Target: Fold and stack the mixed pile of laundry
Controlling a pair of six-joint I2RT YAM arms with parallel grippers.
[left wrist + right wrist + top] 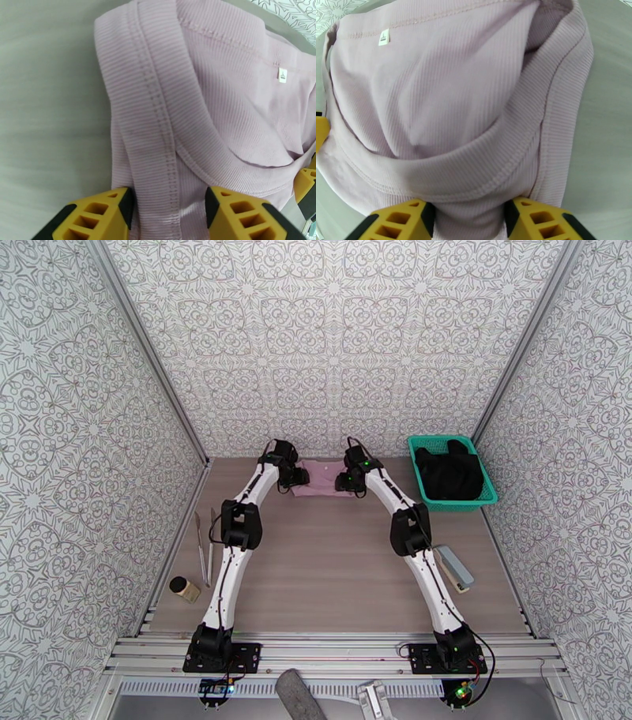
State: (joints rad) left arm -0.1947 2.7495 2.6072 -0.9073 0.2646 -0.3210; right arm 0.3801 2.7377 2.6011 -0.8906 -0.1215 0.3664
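Two yellow-fingered claws sit closest: the left claw [168,215] and the right claw [468,217] each stand open at the folded cloth of the one mauve-pink ribbed shirt [446,98], which has stitched hems and a small white label. From above, it lies at twelve o'clock on the surface [324,556]. One teal basket [416,447] at two o'clock holds the one black garment [449,473].

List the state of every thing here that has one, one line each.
Mauve-pink ribbed cloth shirt: folded, lying on the table.
Left end effector: open at the shirt's left edge.
Right end effector: open at the shirt's right edge.
Teal plastic mesh basket: upright, loaded.
Plain black cloth garment: crumpled inside the basket.
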